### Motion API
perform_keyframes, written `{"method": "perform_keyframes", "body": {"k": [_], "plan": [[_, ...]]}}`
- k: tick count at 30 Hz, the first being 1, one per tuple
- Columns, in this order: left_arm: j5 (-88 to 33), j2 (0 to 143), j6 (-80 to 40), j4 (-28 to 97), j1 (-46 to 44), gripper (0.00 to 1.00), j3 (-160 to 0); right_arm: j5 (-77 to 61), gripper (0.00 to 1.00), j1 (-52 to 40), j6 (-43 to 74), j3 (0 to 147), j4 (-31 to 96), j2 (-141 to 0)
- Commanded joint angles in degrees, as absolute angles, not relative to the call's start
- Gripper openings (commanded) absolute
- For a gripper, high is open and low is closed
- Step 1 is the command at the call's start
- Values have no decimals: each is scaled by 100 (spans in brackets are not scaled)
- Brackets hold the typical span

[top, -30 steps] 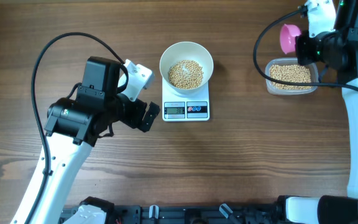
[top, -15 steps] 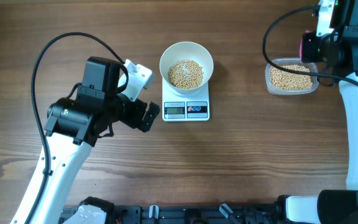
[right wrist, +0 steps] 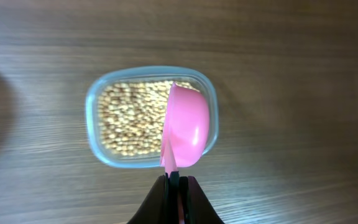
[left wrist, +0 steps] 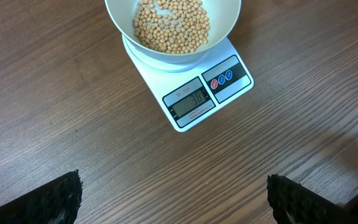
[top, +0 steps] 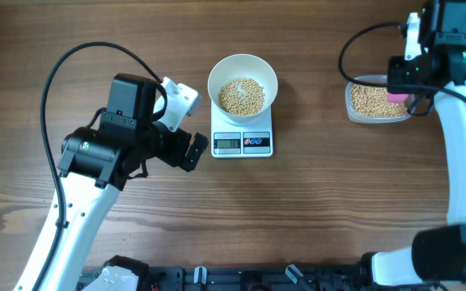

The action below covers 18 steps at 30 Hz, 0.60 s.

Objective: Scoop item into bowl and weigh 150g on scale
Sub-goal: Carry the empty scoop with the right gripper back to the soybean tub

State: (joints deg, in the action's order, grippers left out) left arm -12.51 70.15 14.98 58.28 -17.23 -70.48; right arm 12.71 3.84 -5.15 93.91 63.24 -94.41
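A white bowl [top: 243,71] holding tan beans [top: 241,95] rests on the white scale [top: 242,143], whose display is lit. In the left wrist view the bowl [left wrist: 229,25] and scale [left wrist: 207,93] lie ahead of my open left gripper [left wrist: 174,196], which hovers over bare wood to the scale's left with nothing between its fingers [left wrist: 61,198]. My right gripper [right wrist: 174,182] is shut on the handle of a pink scoop [right wrist: 188,132]. The scoop, turned on its side, hangs over the right part of a clear tub of beans [right wrist: 129,118]. From overhead, the scoop [top: 396,96] barely shows under the right arm.
The clear plastic tub [top: 379,100] stands at the far right of the wooden table, well right of the scale. A black cable [top: 87,56] loops over the left side. The left arm's body [top: 112,149] lies left of the scale.
My right arm has swung toward me and down from beyond the tub's far edge, lowering the pink scoop over the tub. The left arm has stayed still.
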Motion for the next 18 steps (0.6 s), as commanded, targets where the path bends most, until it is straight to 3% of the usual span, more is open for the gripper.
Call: {"method": "perform_keyframes", "body": {"k": [1,8,18], "plan": [[-1284,7008,1610,5811,-1693,100,-7111,2095,4,370,-480,9404,6169,-9808],[-1284,7008,1610,5811,-1693,100,-7111,2316,4,172,-1841,9404,5697,-10254],[-1284,7008,1612,5811,-1693,100,-7111,2447,4,-58,-2637,9404,5728,-10276]]}}
